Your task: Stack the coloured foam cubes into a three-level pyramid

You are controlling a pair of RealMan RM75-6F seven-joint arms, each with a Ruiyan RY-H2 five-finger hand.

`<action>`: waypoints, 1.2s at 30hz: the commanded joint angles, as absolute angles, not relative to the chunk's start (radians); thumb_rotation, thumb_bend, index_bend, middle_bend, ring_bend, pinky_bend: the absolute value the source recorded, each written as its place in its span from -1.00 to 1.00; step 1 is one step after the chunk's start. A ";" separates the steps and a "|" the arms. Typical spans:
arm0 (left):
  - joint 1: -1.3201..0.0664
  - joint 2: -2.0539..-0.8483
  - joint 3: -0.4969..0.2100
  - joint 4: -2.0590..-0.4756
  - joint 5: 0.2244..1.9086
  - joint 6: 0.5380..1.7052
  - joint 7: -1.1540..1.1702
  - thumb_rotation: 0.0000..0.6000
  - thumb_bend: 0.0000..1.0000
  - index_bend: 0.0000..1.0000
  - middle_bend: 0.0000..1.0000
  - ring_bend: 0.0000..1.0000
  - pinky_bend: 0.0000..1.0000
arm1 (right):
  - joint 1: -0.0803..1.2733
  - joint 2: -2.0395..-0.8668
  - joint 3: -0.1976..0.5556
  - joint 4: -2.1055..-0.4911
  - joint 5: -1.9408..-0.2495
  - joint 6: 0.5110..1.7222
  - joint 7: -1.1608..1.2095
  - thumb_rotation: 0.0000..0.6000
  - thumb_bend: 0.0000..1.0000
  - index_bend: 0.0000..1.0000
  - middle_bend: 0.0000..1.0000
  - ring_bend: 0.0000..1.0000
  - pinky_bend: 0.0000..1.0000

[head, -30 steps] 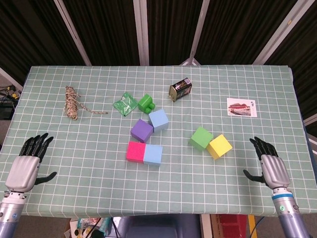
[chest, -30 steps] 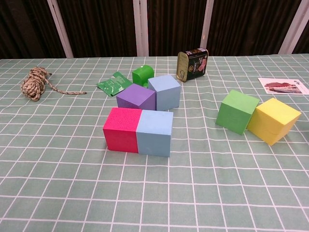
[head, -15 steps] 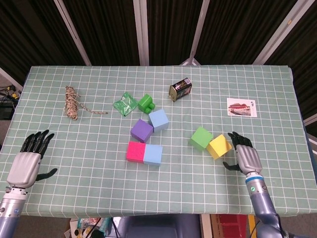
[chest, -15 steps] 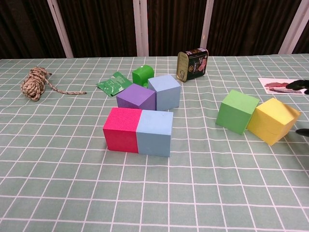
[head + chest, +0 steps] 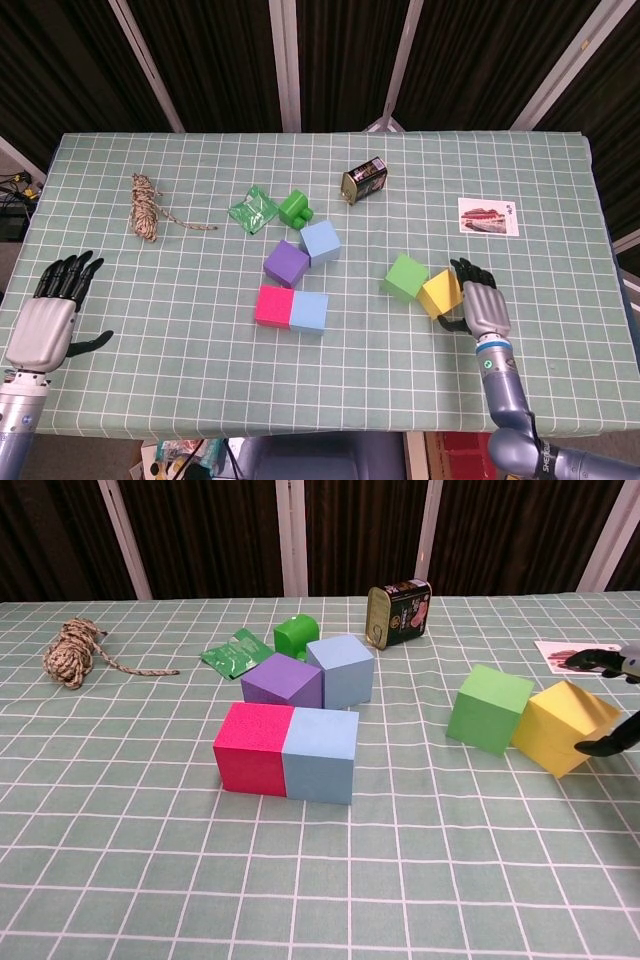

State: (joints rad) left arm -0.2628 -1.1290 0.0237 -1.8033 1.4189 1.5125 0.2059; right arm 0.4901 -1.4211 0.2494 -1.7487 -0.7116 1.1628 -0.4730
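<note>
Right hand [image 5: 484,303] sat at about four o'clock on the tabletop [image 5: 180,300], fingers spread and holding nothing, just beside the yellow cube [image 5: 441,294] on its outer face; whether a fingertip actually touched the foam could not be told. In the chest view only its dark fingertips [image 5: 605,660] showed at the edge of the frame. Left hand [image 5: 47,322] hovered at about eight o'clock, likewise spread and empty, well apart from every cube.

No level of the pyramid was built yet. The pink cube [image 5: 272,305] and a light blue cube [image 5: 310,311] lay touching side by side near the centre, the purple cube [image 5: 286,263] and a second light blue cube [image 5: 320,242] just beyond them toward twelve o'clock, and the green cube [image 5: 406,277] against the yellow one at three o'clock.

The step in hand looked like taking the yellow cube. To do it well, the thumb should go to the near face and the fingers to the far face, square on flat sides rather than on corners. Foam yields, so the squeeze should be light. The green cube leans against it, so a straight lift would avoid dragging that neighbour. Then it should be carried toward the pink and blue pair.
</note>
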 commanded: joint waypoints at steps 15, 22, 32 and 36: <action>-0.245 -1.122 -0.002 -1.815 1.418 1.480 0.199 1.00 -0.74 -1.00 -1.00 -1.00 -1.00 | 0.512 -1.442 0.253 -1.813 -0.669 1.207 -0.488 1.00 -0.47 -1.00 -1.00 -1.00 -1.00; -0.236 -1.125 -0.011 -1.812 1.430 1.481 0.191 1.00 -0.74 -1.00 -0.99 -1.00 -1.00 | 0.535 -1.489 0.271 -1.754 -0.661 1.222 -0.482 1.00 -0.47 -1.00 -1.00 -1.00 -1.00; -0.227 -1.125 -0.021 -1.812 1.434 1.471 0.191 1.00 -0.74 -1.00 -0.99 -1.00 -1.00 | 0.552 -1.503 0.282 -1.684 -0.625 1.220 -0.494 1.00 -0.47 -1.00 -1.00 -1.00 -1.00; -0.224 -1.124 -0.024 -1.814 1.436 1.467 0.191 1.00 -0.74 -1.00 -0.99 -1.00 -1.00 | 0.546 -1.481 0.284 -1.684 -0.612 1.224 -0.496 1.00 -0.47 -1.00 -1.00 -1.00 -1.00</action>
